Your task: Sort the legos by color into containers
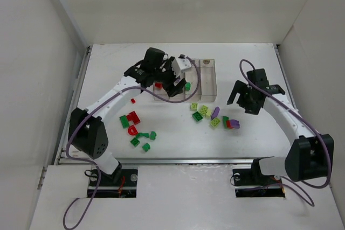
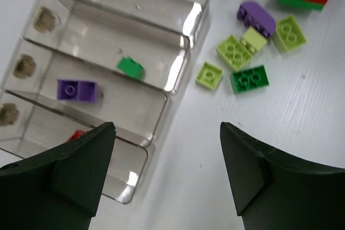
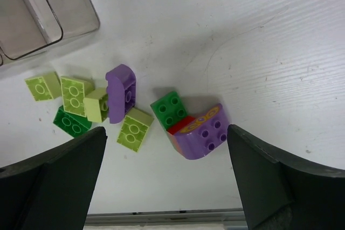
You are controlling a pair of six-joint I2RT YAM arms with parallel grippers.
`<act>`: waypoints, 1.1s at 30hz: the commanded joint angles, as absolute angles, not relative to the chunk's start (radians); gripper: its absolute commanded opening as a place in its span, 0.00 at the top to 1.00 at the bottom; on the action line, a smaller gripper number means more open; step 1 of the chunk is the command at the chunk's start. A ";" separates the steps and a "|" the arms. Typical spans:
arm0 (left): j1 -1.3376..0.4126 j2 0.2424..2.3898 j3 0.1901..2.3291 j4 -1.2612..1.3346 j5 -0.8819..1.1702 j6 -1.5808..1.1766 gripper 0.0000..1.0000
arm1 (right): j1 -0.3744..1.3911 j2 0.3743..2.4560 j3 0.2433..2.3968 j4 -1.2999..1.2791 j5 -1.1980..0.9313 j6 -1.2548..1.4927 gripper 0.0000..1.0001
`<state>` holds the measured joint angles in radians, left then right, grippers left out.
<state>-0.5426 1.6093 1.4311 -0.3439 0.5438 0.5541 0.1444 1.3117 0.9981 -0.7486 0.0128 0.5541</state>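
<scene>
The four joined clear containers [image 1: 207, 82] stand at the back centre. In the left wrist view [image 2: 186, 41] they hold a purple lego [image 2: 76, 90], a dark green lego [image 2: 131, 68] and a red lego [image 2: 77, 134] half hidden by my finger, each in its own bin. My left gripper [image 1: 172, 84] is open and empty above the containers' near end [image 2: 167, 126]. My right gripper [image 1: 243, 100] is open and empty above a purple-on-red stack [image 3: 205, 133] with a green brick [image 3: 170, 109] beside it; the gripper's own view centres there [image 3: 167, 130].
Loose red bricks [image 1: 132, 118] and green bricks [image 1: 141, 138] lie front left. Yellow-green bricks [image 1: 204, 111] and a purple curved brick [image 3: 121, 92] lie in the middle. The table's front rail [image 3: 188, 218] is well in front of the right gripper.
</scene>
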 commanded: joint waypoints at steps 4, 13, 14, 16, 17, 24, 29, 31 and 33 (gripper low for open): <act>-0.464 1.436 1.287 -0.411 0.404 0.670 0.37 | 0.316 1.255 1.107 -0.747 0.141 0.502 0.05; -0.235 1.353 1.026 -0.287 -0.126 0.428 0.27 | 0.586 1.422 1.414 -0.676 0.186 0.367 0.05; -0.200 1.368 1.017 -0.297 -0.094 0.428 0.26 | 0.595 1.465 1.433 -0.664 0.177 0.342 0.05; -0.167 1.390 1.000 -0.319 0.023 0.521 0.25 | 0.604 1.497 1.456 -0.646 0.138 0.324 0.05; -0.155 1.426 1.000 -0.319 0.062 0.558 0.25 | 0.604 1.520 1.465 -0.623 0.123 0.324 0.05; -0.084 1.611 1.173 -0.500 0.342 0.761 0.38 | 0.604 1.554 1.486 -0.580 0.072 0.247 0.05; -0.133 1.686 1.173 -0.453 0.287 0.839 0.33 | 0.604 1.586 1.486 -0.580 0.063 0.224 0.05; -0.146 1.742 1.190 -0.453 0.276 0.830 0.34 | 0.604 1.586 1.486 -0.580 0.063 0.224 0.05; -0.146 1.769 1.209 -0.453 0.262 0.830 0.40 | 0.604 1.595 1.486 -0.580 0.063 0.215 0.05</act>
